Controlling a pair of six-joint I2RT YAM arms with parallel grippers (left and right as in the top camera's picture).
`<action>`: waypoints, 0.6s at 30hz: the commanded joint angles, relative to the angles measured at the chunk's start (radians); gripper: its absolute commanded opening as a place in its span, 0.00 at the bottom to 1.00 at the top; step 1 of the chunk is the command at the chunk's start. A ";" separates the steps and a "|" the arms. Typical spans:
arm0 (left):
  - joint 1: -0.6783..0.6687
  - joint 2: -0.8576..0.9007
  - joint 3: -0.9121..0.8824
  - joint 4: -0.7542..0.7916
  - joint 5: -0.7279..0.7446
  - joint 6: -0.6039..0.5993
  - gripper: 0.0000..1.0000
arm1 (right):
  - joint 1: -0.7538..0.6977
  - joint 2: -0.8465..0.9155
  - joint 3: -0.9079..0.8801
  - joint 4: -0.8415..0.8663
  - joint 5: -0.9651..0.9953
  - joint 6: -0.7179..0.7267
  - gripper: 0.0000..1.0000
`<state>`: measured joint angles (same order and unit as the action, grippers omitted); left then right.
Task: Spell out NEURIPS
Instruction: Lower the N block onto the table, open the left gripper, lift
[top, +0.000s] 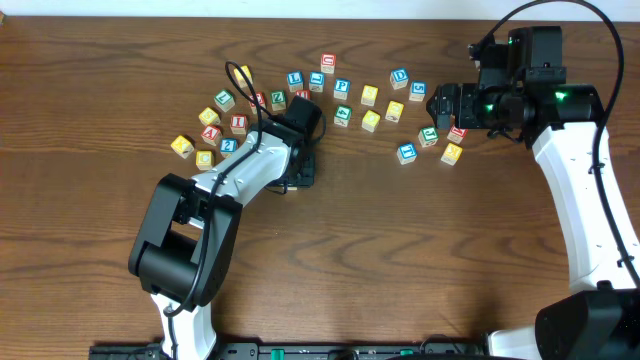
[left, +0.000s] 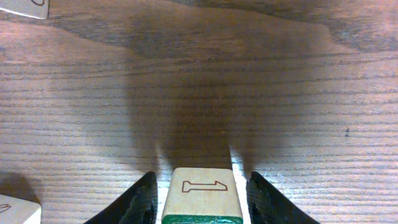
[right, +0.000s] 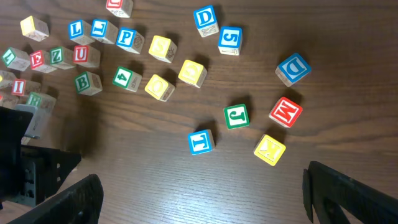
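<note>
The table (top: 420, 260) carries its lettered cubes in a loose arc from 10 to 2 o'clock, and no row of the word shows yet. The left arm (top: 250, 165) reaches to the middle, at 5 o'clock of the crowded left cluster. The right gripper (top: 445, 105) hovers at 2 o'clock, jaws spread wide with nothing between them.

The left gripper (left: 202, 175) straddles one green-edged cube (left: 202, 194) standing on the wood. Its fingers (left: 140, 200) are parted only narrowly, with a sliver of table showing on each side. That thin clearance is the main risk: pulling away off vertical would probably catch an edge and twist or tip the cube. Its letter is unclear from this angle, though the face in view shows an outline like a sideways 1.

The blue P cube (right: 126, 38) and red U cube (right: 81, 55) sit tight among neighbours such as the green Z cube (right: 57, 55). Wide fingers could scatter them there.
</note>
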<state>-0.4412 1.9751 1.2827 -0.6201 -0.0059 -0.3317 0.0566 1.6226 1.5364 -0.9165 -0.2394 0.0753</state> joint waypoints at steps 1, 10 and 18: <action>0.000 0.013 -0.016 0.001 -0.003 0.013 0.49 | -0.003 0.000 0.018 -0.001 -0.003 0.010 0.99; 0.000 0.000 0.005 0.002 -0.003 0.029 0.56 | -0.003 0.000 0.018 -0.001 -0.003 0.010 0.99; 0.004 -0.079 0.053 -0.034 -0.003 0.051 0.59 | -0.003 0.000 0.018 -0.001 -0.003 0.010 0.99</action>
<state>-0.4408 1.9663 1.2926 -0.6441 -0.0059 -0.3073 0.0566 1.6226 1.5364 -0.9165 -0.2390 0.0753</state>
